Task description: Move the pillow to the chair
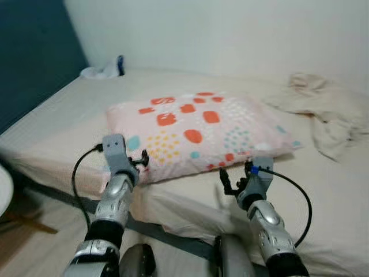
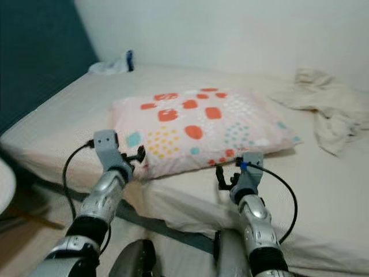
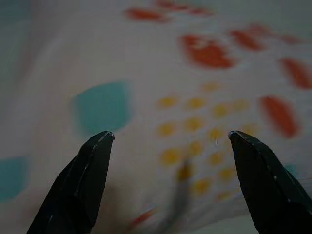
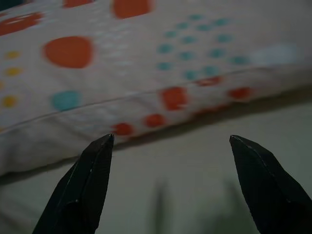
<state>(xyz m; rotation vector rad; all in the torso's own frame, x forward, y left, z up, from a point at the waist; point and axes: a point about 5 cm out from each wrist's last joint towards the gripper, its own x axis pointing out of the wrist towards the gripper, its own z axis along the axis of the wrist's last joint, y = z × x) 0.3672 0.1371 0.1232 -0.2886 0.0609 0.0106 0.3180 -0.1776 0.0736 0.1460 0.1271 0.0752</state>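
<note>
Pink spotted pillow (image 1: 196, 130) flat on bed (image 1: 69, 115); left gripper (image 1: 140, 160) and right gripper (image 1: 230, 183) spread wide, poised at its near edge.

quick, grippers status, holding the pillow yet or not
Left gripper: open, holding nothing, at the pillow near corner.
Right gripper: open, holding nothing, just short of the pillow's front edge.

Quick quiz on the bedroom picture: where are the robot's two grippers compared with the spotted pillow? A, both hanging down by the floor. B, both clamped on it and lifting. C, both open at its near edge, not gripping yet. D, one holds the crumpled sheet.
C: the left gripper and right gripper sit open at the near edge of the pillow, which lies flat on the bed.
</note>
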